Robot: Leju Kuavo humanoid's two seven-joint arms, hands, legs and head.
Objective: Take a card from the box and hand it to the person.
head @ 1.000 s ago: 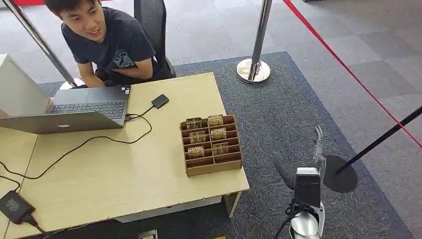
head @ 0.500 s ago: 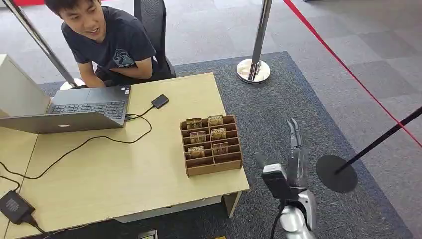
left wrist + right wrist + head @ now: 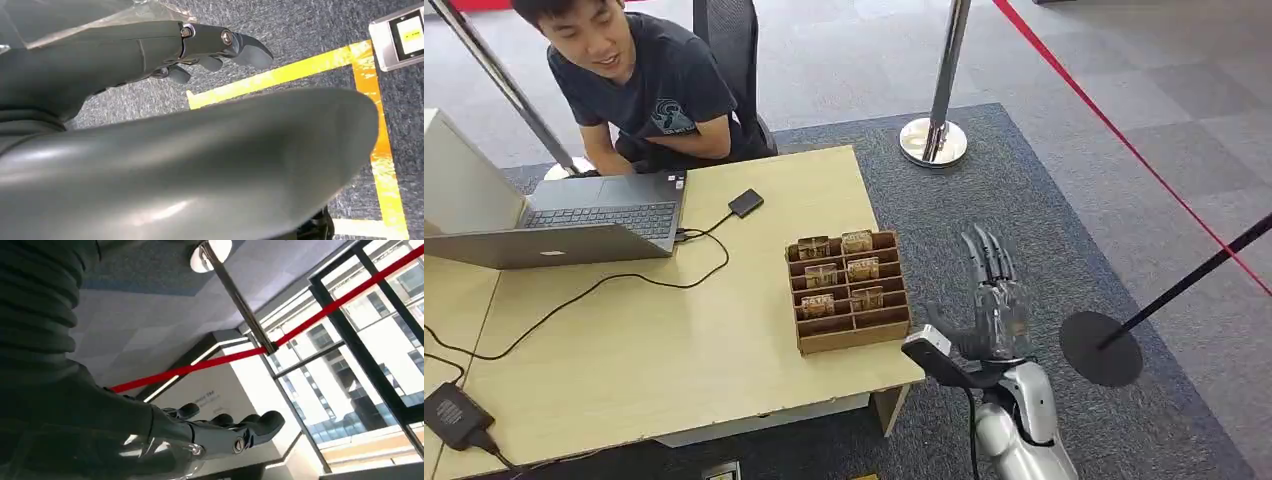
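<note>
Your right hand (image 3: 989, 305) is raised just right of the tabletop's (image 3: 674, 350) near right corner, fingers spread and holding nothing. The cards (image 3: 842, 271) stand in the box (image 3: 849, 291) on the tabletop; the person (image 3: 639, 85) sits at the far left. Your left hand (image 3: 150, 47) holds nothing, fingers loosely extended.

Floor: grey carpet tiles (image 3: 844, 60), darker rug (image 3: 984, 210).
Furniture: wooden bench (image 3: 644, 350), black office chair (image 3: 729, 40).
Barriers: chrome post (image 3: 944, 80), red tape (image 3: 1114, 125).
</note>
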